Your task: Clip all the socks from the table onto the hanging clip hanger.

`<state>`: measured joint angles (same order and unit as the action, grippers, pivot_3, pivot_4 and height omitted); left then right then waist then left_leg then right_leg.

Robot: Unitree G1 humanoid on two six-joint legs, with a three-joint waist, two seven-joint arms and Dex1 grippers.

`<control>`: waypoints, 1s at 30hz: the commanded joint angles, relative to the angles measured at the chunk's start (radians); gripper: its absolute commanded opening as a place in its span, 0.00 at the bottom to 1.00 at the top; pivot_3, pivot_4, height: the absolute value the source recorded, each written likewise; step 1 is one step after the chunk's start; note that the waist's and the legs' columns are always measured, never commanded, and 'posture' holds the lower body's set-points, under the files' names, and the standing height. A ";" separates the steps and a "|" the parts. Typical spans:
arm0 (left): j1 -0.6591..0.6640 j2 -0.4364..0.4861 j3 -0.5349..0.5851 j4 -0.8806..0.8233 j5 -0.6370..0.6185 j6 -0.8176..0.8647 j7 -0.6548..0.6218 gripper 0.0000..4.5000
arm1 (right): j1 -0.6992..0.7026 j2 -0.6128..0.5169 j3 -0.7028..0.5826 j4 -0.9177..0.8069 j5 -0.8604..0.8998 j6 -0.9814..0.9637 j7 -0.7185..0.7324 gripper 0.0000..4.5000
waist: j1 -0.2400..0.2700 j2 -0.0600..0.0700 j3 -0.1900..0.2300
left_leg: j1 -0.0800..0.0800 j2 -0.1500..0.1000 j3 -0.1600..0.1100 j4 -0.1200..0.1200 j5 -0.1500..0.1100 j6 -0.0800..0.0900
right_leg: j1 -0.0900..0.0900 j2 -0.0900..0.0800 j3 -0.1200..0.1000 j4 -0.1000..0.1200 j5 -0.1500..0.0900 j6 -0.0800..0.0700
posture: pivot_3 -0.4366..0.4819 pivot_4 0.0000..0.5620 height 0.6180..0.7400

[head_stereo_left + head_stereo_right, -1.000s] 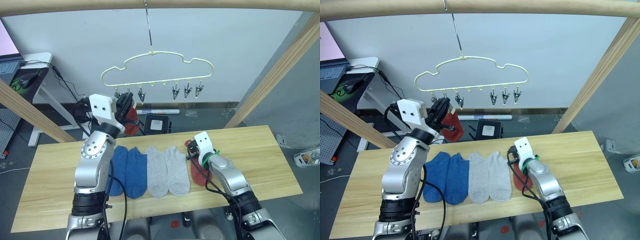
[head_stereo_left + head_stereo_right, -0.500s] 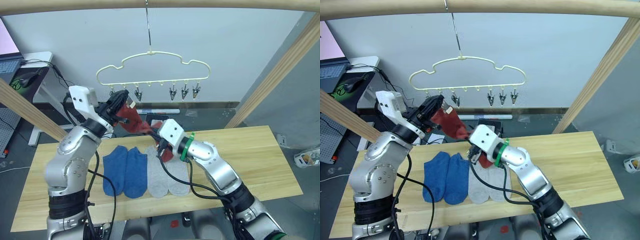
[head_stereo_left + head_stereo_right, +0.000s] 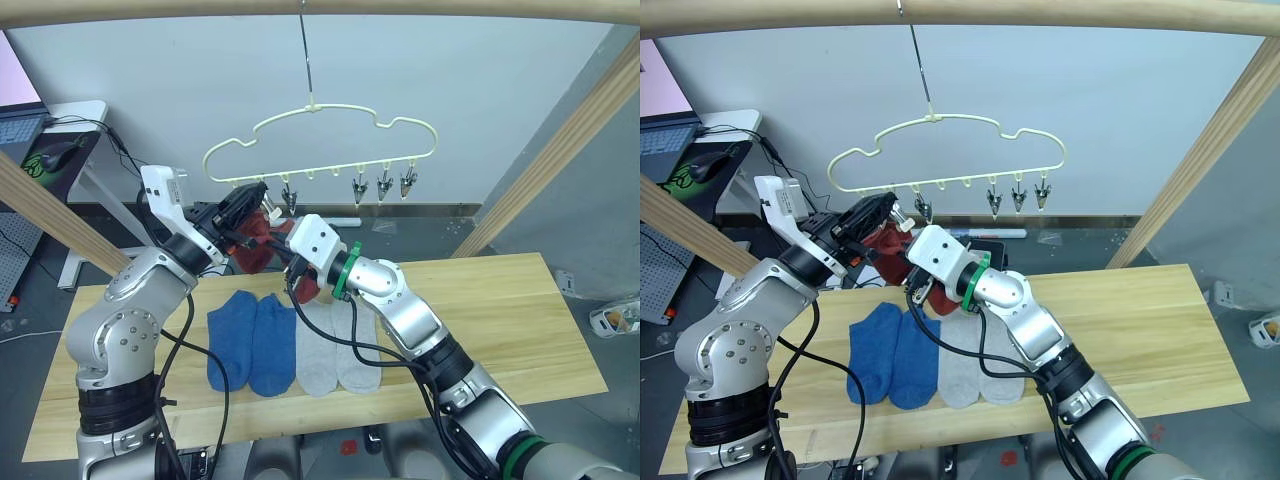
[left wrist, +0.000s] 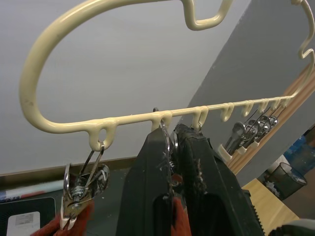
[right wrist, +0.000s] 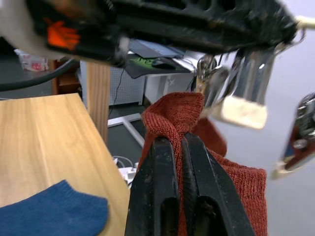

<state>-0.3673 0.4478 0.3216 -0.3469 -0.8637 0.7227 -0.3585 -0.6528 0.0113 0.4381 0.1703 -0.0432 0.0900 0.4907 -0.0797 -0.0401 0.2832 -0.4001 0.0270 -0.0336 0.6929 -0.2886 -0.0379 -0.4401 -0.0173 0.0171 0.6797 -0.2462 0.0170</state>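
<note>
The pale yellow clip hanger (image 3: pixel 320 140) hangs by its hook from the top pole. My left gripper (image 3: pixel 255 200) is raised to its second clip from the left and is shut on that clip (image 4: pixel 170 147). The first clip (image 4: pixel 81 189) holds a rust red sock (image 3: pixel 250 248). My right gripper (image 3: pixel 294 276) is shut on the other rust red sock (image 5: pixel 236 182), held up just below the left gripper. Two blue socks (image 3: pixel 250 340) and two light grey socks (image 3: pixel 335 345) lie side by side on the table (image 3: pixel 500 310).
Several free clips (image 3: pixel 385 185) hang on the hanger's right half. Slanted wooden poles (image 3: pixel 545 150) rise at both sides and one runs across the top. A desk with cables (image 3: pixel 60 150) stands at the far left behind the table.
My right gripper has picked the red sock off the table and carried it up and left to the hanger. The left gripper stayed at the clip while the hanger swung a little.
</note>
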 commanded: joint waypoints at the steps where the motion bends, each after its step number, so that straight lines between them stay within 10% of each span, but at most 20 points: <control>1: -0.003 0.019 0.021 -0.056 -0.027 -0.007 -0.005 0.01 | -0.027 0.017 -0.030 -0.001 0.000 -0.060 -0.008 0.00 | 0.000 0.000 0.000 | 0.000 0.000 0.000 0.000 0.000 0.000 | 0.000 0.000 0.000 0.000 0.000 0.000 | 0.36 0.43 1.00; 30: 0.008 0.047 0.021 -0.038 -0.044 -0.001 -0.014 0.00 | 0.012 -0.011 -0.049 -0.017 -0.038 -0.107 -0.010 0.00 | -0.001 0.000 0.000 | 0.000 0.000 0.000 0.000 0.000 0.000 | 0.000 -0.001 0.000 0.000 0.000 0.000 | 0.36 0.44 1.00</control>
<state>-0.3592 0.4850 0.3221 -0.3484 -0.8842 0.7303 -0.3635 -0.6422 -0.0182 0.4115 0.2013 -0.0958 0.0061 0.4910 -0.0804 -0.0401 0.2832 -0.4000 0.0271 -0.0331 0.6926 -0.2886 -0.0379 -0.4405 -0.0178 0.0173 0.6799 -0.2461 0.0168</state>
